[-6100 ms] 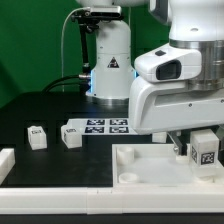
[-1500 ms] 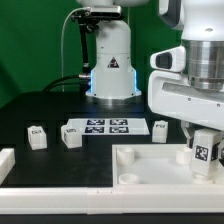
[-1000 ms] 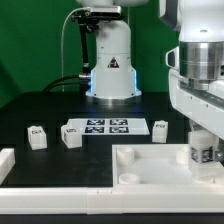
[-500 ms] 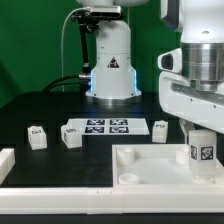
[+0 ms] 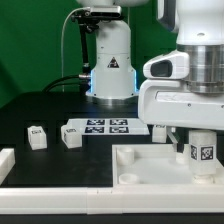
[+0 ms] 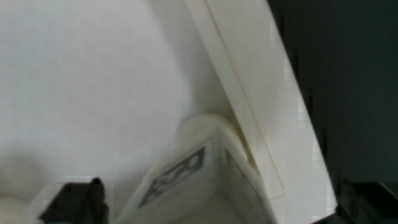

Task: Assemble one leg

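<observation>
The leg (image 5: 203, 153), a small white post with a black-and-white tag, stands upright at the right corner of the white tabletop tray (image 5: 150, 168). My gripper (image 5: 203, 143) hangs straight over it with a finger on each side. In the wrist view the leg (image 6: 210, 168) sits between the two dark fingertips (image 6: 75, 200), with a gap on both sides, so the gripper (image 6: 222, 203) is open around it. The tray's raised rim (image 6: 249, 90) runs beside the leg.
Two more tagged legs (image 5: 37, 136) (image 5: 70, 136) lie on the black table at the exterior view's left, and another (image 5: 160, 130) sits behind the tray. The marker board (image 5: 100, 127) lies between them. White rails run along the front edge (image 5: 60, 195).
The hand has turned about its vertical axis over the leg, back to a broadside pose. The leg stays upright at the tray's right corner.
</observation>
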